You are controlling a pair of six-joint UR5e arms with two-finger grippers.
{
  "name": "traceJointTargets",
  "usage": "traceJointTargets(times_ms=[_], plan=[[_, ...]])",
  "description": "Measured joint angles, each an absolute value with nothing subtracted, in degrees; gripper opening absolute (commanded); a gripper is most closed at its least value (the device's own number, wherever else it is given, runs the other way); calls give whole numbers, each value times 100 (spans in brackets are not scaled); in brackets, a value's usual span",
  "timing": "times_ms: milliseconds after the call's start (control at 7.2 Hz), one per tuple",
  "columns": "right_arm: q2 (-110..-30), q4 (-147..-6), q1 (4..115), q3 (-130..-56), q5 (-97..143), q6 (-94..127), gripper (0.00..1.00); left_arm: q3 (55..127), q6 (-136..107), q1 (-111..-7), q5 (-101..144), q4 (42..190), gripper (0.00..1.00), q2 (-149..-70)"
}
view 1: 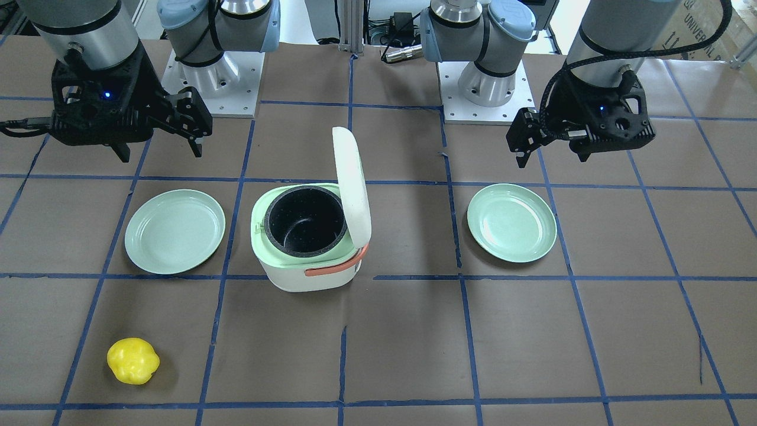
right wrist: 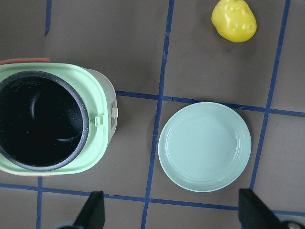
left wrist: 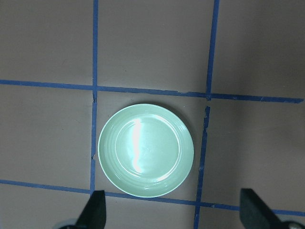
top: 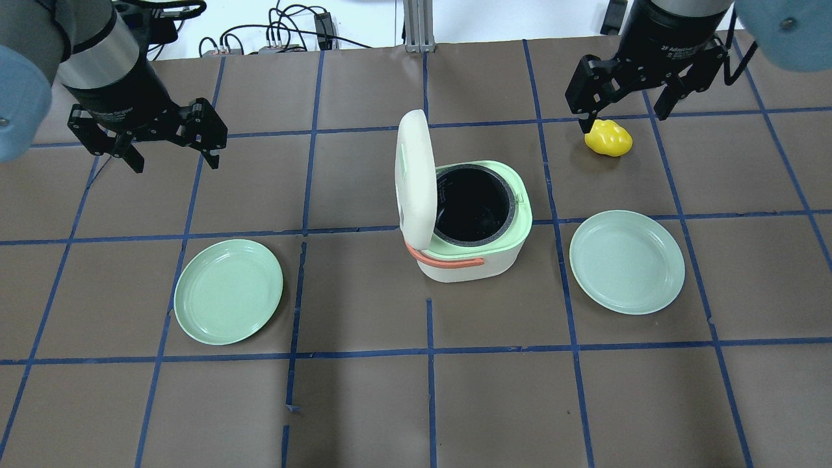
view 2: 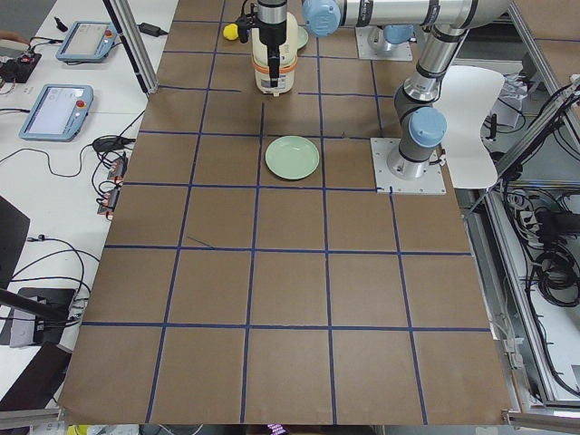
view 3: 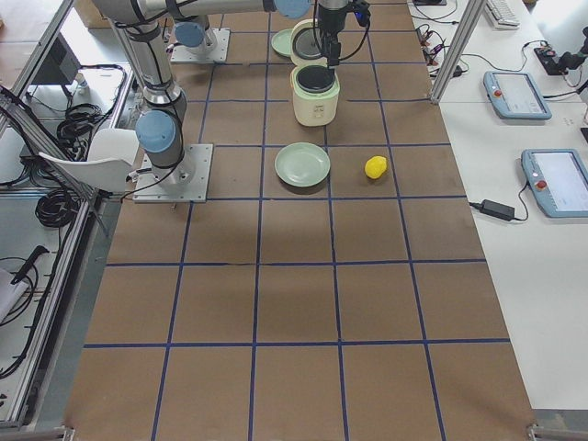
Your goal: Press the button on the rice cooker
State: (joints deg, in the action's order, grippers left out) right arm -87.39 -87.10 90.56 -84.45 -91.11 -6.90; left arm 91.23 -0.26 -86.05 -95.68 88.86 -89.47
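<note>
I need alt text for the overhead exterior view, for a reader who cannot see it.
A white rice cooker stands, lid up, on a brown table taped in blue squares, between a green left plate and right plate. The left gripper and right gripper hang open above the far side; a yellow object lies beyond the right plate.

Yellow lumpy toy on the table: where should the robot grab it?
Across its narrower width, coming straight down from above. The yellow lumpy toy sits low and rounded on the brown table, with bare space on every side for two fingers.
</note>
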Motion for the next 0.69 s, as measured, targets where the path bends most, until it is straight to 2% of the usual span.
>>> traceJointTargets(times_ms=[694], plan=[[-8876,-8784,9061,-8657,-9042,-677,100,9123,-26,-8605,-9569,8889,100,-8947]])
